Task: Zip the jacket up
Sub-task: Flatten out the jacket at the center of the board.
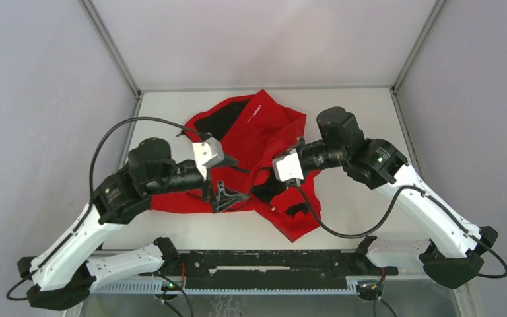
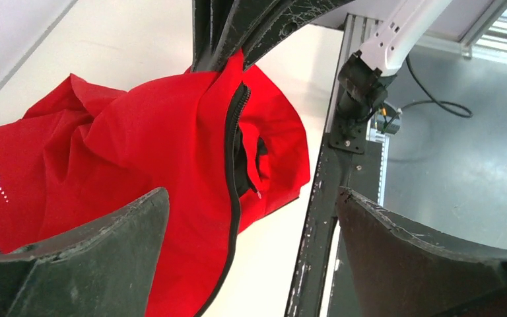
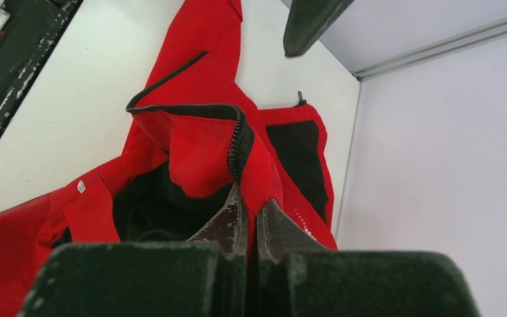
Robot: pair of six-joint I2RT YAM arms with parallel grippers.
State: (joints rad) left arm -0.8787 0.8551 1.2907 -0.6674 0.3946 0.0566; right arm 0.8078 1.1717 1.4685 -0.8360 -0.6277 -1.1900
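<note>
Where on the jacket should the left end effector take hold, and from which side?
Grip the dark zipper edge of the jacket, below the right end effector's pinch. Come straight in from the left: the edge hangs raised off the table, running between the left end effector's open jaws.

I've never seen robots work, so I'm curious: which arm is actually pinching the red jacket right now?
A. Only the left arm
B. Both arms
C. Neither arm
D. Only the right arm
D: on the right arm the jaws are shut on the jacket beside its zipper, while on the left arm they stand wide apart, holding nothing.
</note>
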